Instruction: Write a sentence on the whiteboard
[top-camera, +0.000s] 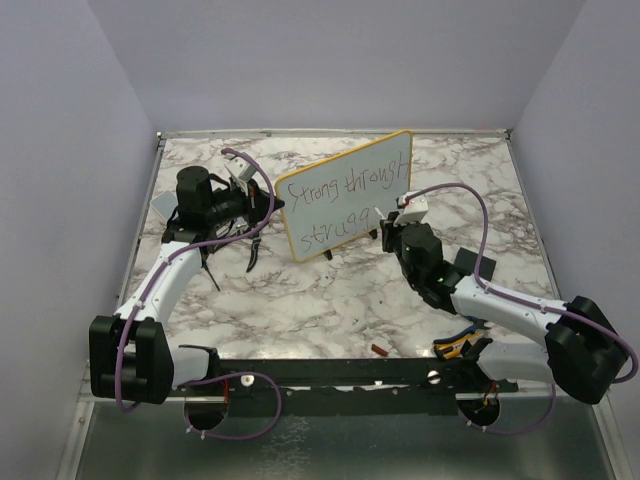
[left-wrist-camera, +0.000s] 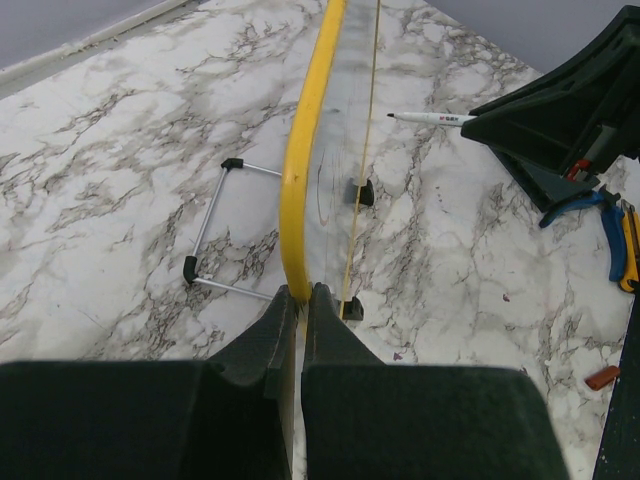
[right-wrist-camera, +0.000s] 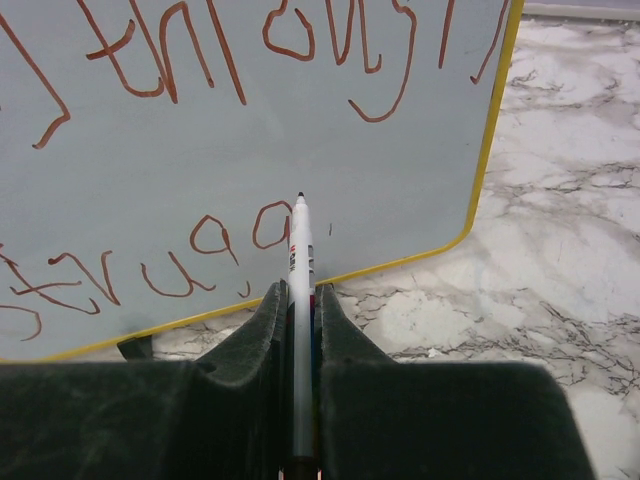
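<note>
To steady the whiteboard (left-wrist-camera: 300, 160) upright, left fingers (left-wrist-camera: 262, 345) clamp its yellow edge; right fingers (right-wrist-camera: 345, 340) clamp the marker (right-wrist-camera: 300, 255), tip at the board beside the unfinished sentence (top-camera: 340, 200).

Handwritten sentence (top-camera: 340, 186) on whiteboard (top-camera: 345, 207), top line roughly "Strong throught", below "strugg", marker (right-wrist-camera: 300, 262) print too small to read.

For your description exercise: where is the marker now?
Right wrist view: the marker is clamped in the right gripper, tip near the whiteboard's lower edge, beside the sentence's second line.
</note>
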